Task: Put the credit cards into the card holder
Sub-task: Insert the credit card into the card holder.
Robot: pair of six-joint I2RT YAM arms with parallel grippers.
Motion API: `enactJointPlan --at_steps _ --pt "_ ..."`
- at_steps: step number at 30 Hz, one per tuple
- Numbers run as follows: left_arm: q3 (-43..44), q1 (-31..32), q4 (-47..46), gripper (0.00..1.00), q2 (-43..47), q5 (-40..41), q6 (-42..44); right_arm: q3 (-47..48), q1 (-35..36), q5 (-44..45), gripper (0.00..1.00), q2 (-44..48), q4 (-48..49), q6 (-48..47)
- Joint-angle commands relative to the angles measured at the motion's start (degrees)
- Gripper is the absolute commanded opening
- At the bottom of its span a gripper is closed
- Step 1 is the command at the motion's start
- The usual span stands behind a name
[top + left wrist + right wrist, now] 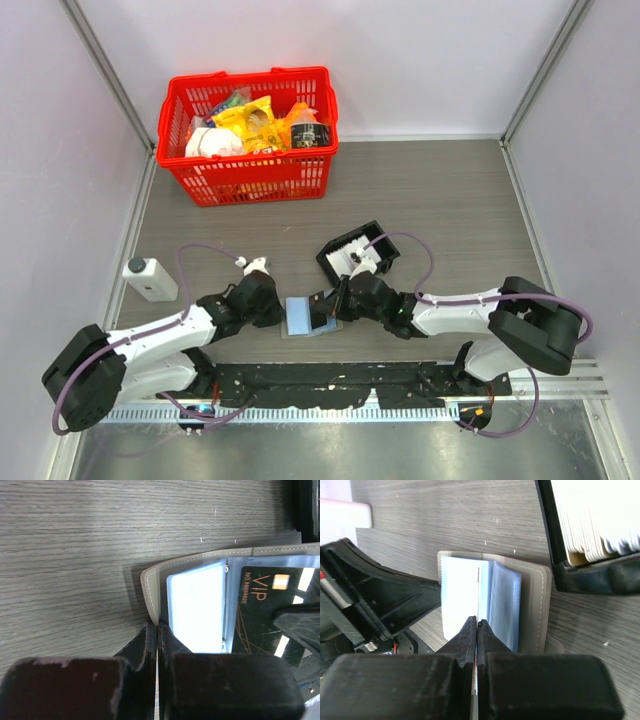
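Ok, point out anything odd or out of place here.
Nothing looks spilled or damaged. The card holder lies open, one cover curling up off the table only because the left gripper pinches its edge. The cards stand tidy in the black tray, with groceries inside the red basket.

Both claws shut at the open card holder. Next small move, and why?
Probably the right claw should ease the black VIP card slightly deeper toward the pale blue pockets. The left claw pinches the card holder by its cover edge, the holder lies open, and the gripped card overlies the pockets; whether it has entered a slot I cannot tell.
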State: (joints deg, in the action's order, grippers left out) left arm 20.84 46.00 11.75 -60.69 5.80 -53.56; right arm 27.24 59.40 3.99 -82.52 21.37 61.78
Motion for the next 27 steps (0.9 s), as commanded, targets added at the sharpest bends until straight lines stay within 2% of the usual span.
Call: enactJointPlan --at_steps 1,7,17,27 --pt "-0.4 -0.2 4.1 0.00 -1.9 1.0 0.9 1.3 0.2 4.2 0.01 3.3 -1.2 -1.3" --pt "0.3 -0.1 4.5 0.00 -2.1 1.2 1.4 3.3 0.1 2.9 0.01 -0.6 -2.0 -1.0" --pt "0.5 -0.2 3.2 0.00 -4.1 0.8 1.6 2.4 0.1 -0.4 0.01 -4.1 4.0 -0.1" --pt "0.3 -0.2 4.2 0.00 -3.7 1.9 1.4 2.3 0.1 5.3 0.01 2.8 -2.7 -1.7"
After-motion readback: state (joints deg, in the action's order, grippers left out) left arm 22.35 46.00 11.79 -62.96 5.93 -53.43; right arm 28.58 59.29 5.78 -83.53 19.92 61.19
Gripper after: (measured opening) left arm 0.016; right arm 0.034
